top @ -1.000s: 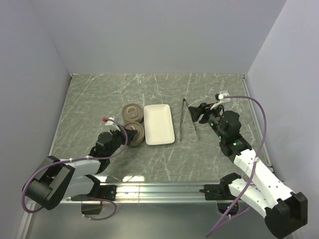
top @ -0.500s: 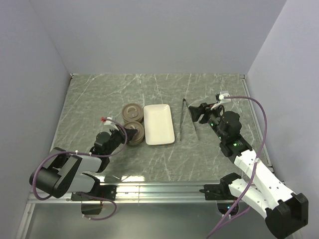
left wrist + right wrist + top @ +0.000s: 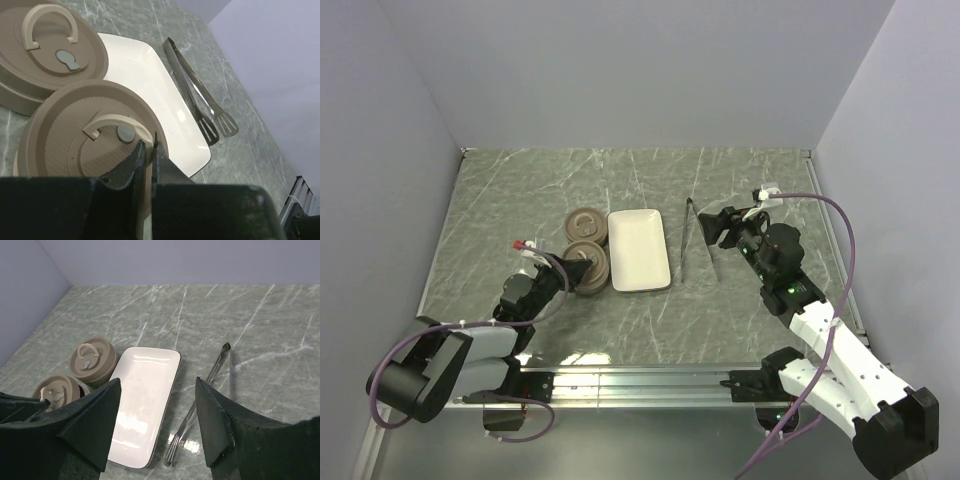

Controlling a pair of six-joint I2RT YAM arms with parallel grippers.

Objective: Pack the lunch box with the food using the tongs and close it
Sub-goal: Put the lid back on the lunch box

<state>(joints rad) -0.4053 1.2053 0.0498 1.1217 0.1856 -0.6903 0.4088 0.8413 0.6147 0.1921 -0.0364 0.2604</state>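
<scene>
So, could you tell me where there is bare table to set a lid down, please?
Bare: the far table strip behind tins, tray and tongs, and the stretch on the tray's near side. Crowded: that middle row, left gripper and right gripper at its ends.

The table point(image 3: 500, 190) has a smooth grey-green, stone-look top with white veins and a faint sheen near its front edge. The white tray point(image 3: 145, 75) is glossy and smooth, with bright glints. The lunch box point(image 3: 20, 102) is matt brown, its lids point(image 3: 60, 145) finely ribbed in rings with paler smooth handles point(image 3: 115, 119), and the tongs point(image 3: 192, 90) are dark, smooth metal with a dull shine.
</scene>
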